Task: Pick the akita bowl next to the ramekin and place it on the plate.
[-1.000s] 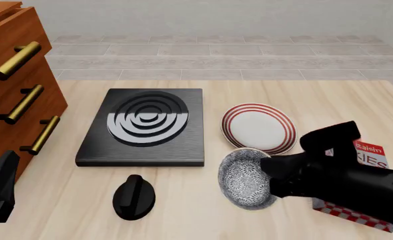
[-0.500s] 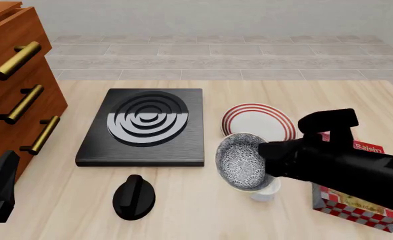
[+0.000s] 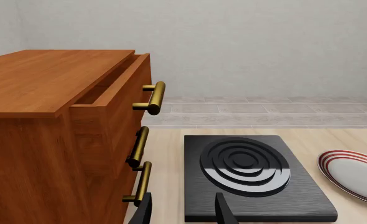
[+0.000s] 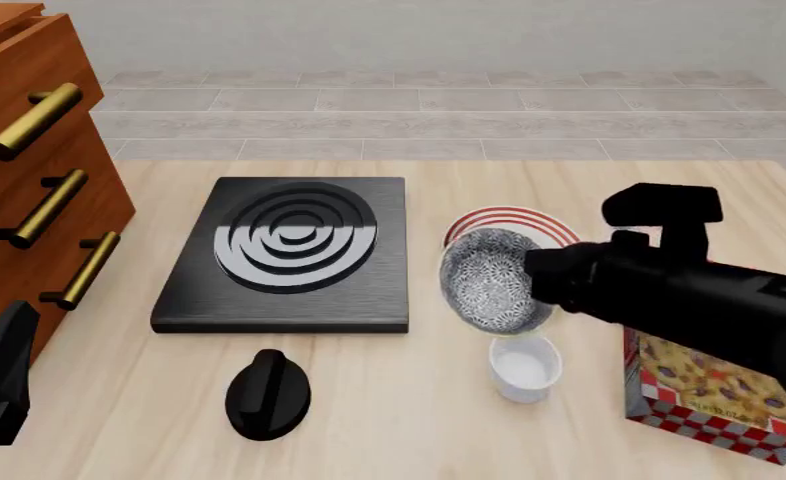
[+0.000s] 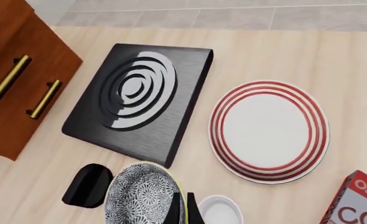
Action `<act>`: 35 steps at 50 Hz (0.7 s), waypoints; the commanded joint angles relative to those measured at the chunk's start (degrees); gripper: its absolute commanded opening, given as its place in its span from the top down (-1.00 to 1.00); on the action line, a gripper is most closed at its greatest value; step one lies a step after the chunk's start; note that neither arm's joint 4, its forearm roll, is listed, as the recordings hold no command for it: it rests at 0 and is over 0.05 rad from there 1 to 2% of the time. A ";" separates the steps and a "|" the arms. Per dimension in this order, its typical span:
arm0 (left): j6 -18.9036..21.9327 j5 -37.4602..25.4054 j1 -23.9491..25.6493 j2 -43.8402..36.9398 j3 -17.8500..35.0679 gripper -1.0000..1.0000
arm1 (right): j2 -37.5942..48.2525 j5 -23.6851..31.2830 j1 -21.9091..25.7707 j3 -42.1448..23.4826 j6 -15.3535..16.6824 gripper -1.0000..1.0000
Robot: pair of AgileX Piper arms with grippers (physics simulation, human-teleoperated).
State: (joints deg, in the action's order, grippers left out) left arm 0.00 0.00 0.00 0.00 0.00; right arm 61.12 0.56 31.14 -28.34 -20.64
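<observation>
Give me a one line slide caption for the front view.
Right hand carries the tilted akita bowl toward the red-ringed plate, ramekin left on the table.

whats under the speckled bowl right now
The akita bowl hangs tilted in the right claw, above the table. In the front view it covers the near edge of the plate. The ramekin stands just nearer, uncovered. The bowl's underside is hidden.

plate in full view, clear of akita bowl, cereal box cut by right edge
</observation>
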 commanded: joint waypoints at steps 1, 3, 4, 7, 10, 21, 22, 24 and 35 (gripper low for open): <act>0.00 0.00 0.00 0.00 0.00 -1.00 | 1.12 -1.15 -1.52 -1.28 -0.72 1.00; 0.00 0.00 0.00 0.00 0.00 -1.00 | 1.42 -1.33 -1.67 -1.44 -0.68 1.00; 0.00 0.00 0.00 0.00 0.00 -1.00 | 1.55 -1.43 -1.72 -1.53 -0.70 1.00; 0.00 0.00 0.00 0.00 0.00 -1.00 | 2.54 -1.94 -2.10 -2.07 -0.91 1.00; 0.00 0.00 0.00 0.00 0.00 -1.00 | 3.15 -2.19 -2.53 -2.57 -0.97 1.00; 0.00 0.00 0.00 0.00 0.00 -1.00 | 3.21 -2.02 -4.46 -3.50 -0.83 1.00; 0.00 0.00 0.00 0.00 0.00 -1.00 | 3.08 -1.94 -4.68 -3.54 -0.69 1.00; 0.00 0.00 0.00 0.00 0.00 -1.00 | 2.89 -1.82 -5.06 -3.76 -0.67 1.00; 0.00 0.00 0.00 0.00 0.00 -1.00 | 3.74 -2.12 -7.20 -4.85 -0.44 1.00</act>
State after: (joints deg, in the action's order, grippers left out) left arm 0.00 0.00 0.00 0.00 0.00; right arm 64.41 -1.14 25.79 -32.05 -20.96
